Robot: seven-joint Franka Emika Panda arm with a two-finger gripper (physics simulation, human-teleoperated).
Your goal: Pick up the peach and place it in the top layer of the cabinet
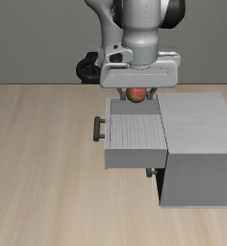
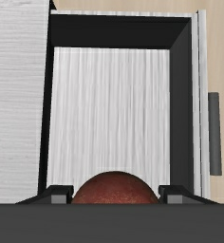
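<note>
A pale wooden desk [image 1: 38, 173] carries the whole scene. On it, toward the exterior view's right, stands a grey cabinet [image 1: 197, 144]. Its top drawer [image 1: 135, 139] is pulled out toward the exterior view's left. In the wrist view the drawer [image 2: 109, 104] lies open beneath the camera, with a white ribbed floor inside dark walls. The robot's white arm comes down from above the drawer and ends in the hand [image 1: 135, 91]. The hand hangs over the drawer's far rim in the exterior view. The hand [image 2: 111, 195] has its fingers [image 2: 55, 196] spread fairly wide and pressed against the peach from both sides, so it has the fruit firmly in its grasp. The peach [image 1: 135, 94] shows as a small reddish-brown ball tucked under the hand, above the open drawer. In the wrist view the peach [image 2: 111, 187] is a dark red dome between the two fingertips, with the drawer's floor stretching away beyond it. The drawer's dark handle [image 1: 99, 128] sits on its front face, at the end farthest from the cabinet body. In the wrist view it appears as a grey bar [image 2: 214, 133] just outside the drawer's front wall.
</note>
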